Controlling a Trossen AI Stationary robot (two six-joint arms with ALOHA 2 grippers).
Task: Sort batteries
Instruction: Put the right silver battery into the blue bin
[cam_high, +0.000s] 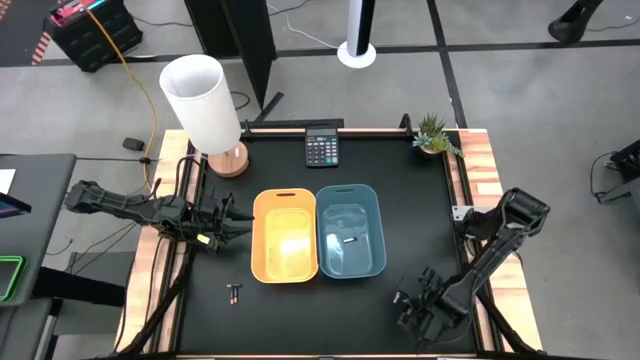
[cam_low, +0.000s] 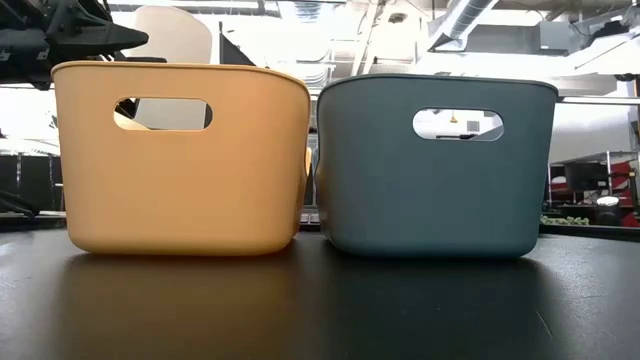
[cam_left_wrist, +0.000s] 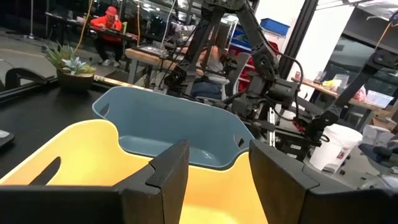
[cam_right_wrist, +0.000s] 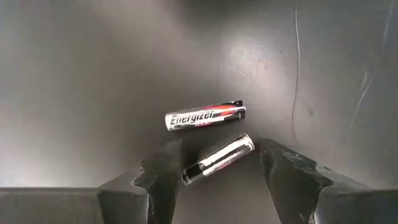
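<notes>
A yellow bin and a blue bin stand side by side mid-table. One small battery lies on the blue bin's floor. Two dark batteries with reddish ends lie on the black table in front of the yellow bin. My left gripper is open and empty at the yellow bin's left rim. My right gripper is open near the table's front right, pointing down. A silvery battery lies on the table between its fingers, and a second silvery one lies just beyond.
A white lamp stands at the back left, a calculator at the back middle, and a small potted plant at the back right. In the low view the two bins fill the picture.
</notes>
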